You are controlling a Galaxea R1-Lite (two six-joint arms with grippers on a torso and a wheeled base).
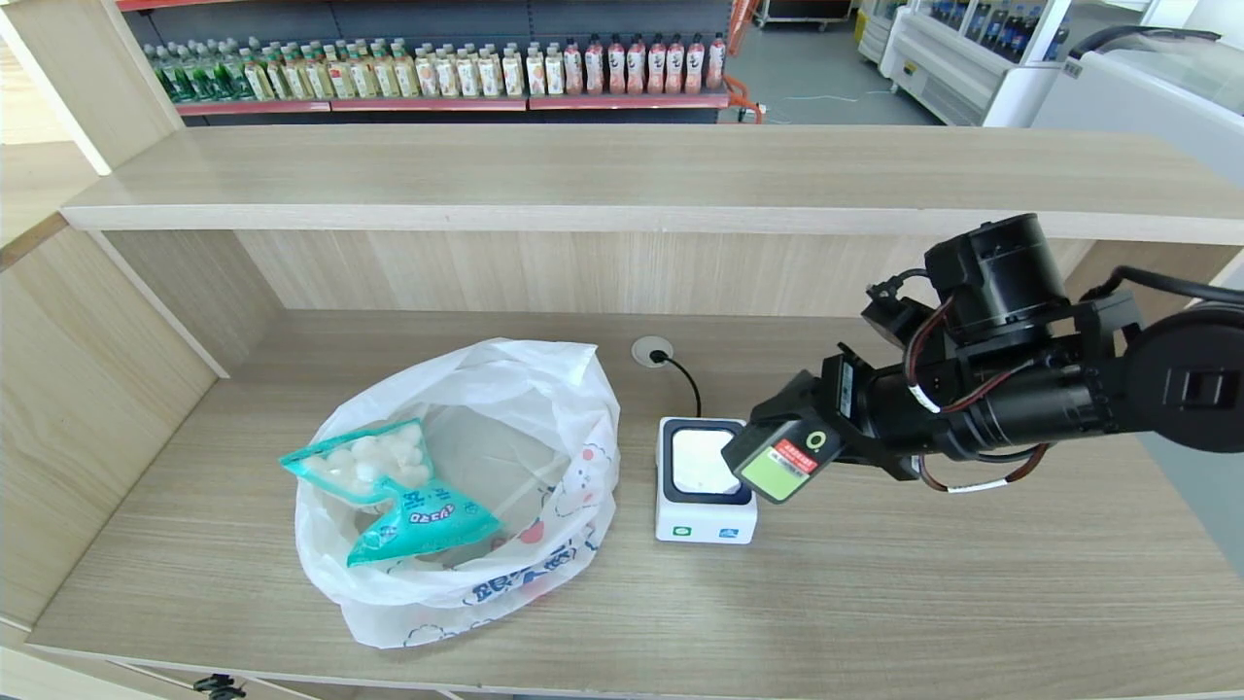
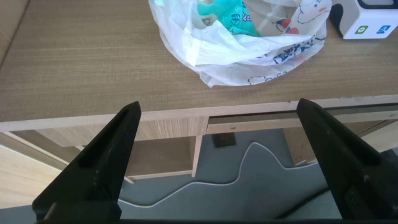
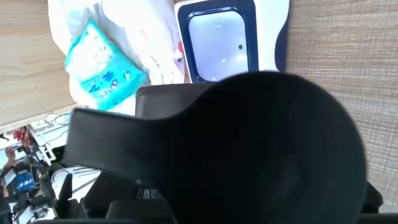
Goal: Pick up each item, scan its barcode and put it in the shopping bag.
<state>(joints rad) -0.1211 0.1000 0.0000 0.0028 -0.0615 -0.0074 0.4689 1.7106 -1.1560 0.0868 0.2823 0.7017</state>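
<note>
— Scanner position?
— On the wooden counter, just beside the shopping bag, on its right. It is a white block with a dark-framed window facing up. A black cable runs from its far side to a round port in the counter.
— And the item in play?
— A small box, dark with a green face and a red label, is clamped in the right gripper. It hangs over the scanner's right edge, tilted, with the green face turned up and toward the counter's front.
— Touching the window?
— Can't tell; from the head view it overlaps the window's corner. In the right wrist view a dark rounded shape sits close to the lens, with the scanner window and bag beyond it.
— What's in the bag?
— A teal packet of pale round pieces, leaning against the left side of the open white bag.
— Left gripper?
— Low, before the counter's front edge, its fingers spread wide with nothing between them. The bag lies on the counter beyond.
</note>
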